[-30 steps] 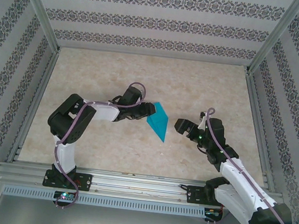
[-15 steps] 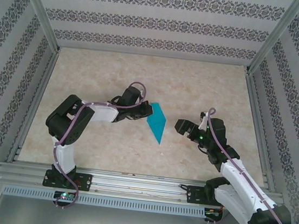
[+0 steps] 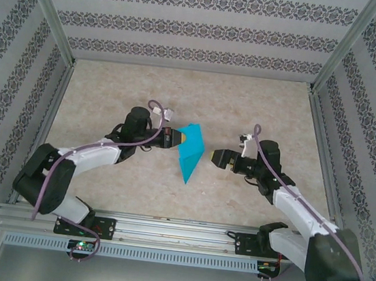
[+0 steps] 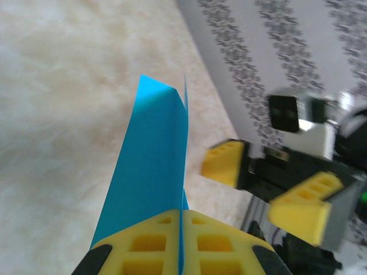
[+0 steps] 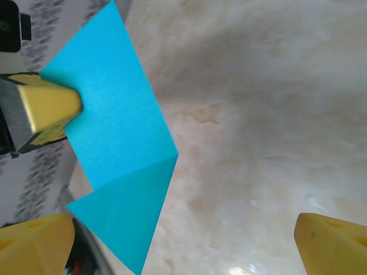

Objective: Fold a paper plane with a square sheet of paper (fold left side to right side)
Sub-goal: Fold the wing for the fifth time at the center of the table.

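Paper [image 3: 189, 156] tight in left claw [image 3: 181, 139], diagonal crease [image 5: 135, 171] clear from right wrist, right claw [image 3: 216, 158] wide apart.

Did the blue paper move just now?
Yes. Held in the shut left tool, the paper swung its lower tip leftward, pointing straighter at the near rail than a second ago.

No text, label, brand, number or sign can be read in any view. The wall panels [image 3: 201, 32] carry only bands of dark ornamental pattern, not lettering.
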Action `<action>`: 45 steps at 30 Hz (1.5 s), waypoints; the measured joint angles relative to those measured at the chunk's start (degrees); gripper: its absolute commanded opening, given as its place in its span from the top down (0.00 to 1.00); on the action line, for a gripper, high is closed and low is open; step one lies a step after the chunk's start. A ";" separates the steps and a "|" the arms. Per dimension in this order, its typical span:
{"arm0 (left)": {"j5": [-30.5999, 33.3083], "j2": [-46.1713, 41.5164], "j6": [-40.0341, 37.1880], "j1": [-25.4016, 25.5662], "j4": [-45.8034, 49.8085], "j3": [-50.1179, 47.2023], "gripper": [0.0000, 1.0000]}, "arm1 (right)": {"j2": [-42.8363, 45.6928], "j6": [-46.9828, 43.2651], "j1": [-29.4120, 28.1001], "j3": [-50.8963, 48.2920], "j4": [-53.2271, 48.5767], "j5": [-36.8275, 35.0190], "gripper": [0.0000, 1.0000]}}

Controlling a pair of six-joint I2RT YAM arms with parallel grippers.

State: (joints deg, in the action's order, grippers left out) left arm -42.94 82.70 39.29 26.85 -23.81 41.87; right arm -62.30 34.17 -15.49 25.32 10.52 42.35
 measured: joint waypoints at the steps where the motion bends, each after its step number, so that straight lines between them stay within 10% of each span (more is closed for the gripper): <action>1: -1.07 -1.20 -0.85 0.00 0.04 -0.04 1.00 | -1.53 0.02 0.00 0.52 1.53 1.70 0.02; 15: -6.47 -4.94 -4.50 -0.04 0.94 -2.91 1.00 | -16.46 2.38 -6.78 9.20 15.34 16.02 0.37; 45: -3.32 -2.67 -7.41 -0.42 6.78 -2.91 1.00 | -22.60 0.33 -6.36 15.45 9.33 15.37 0.76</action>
State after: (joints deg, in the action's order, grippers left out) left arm -46.26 80.03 31.88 26.44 -17.04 38.96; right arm -84.90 34.50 -21.85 40.77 19.86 57.71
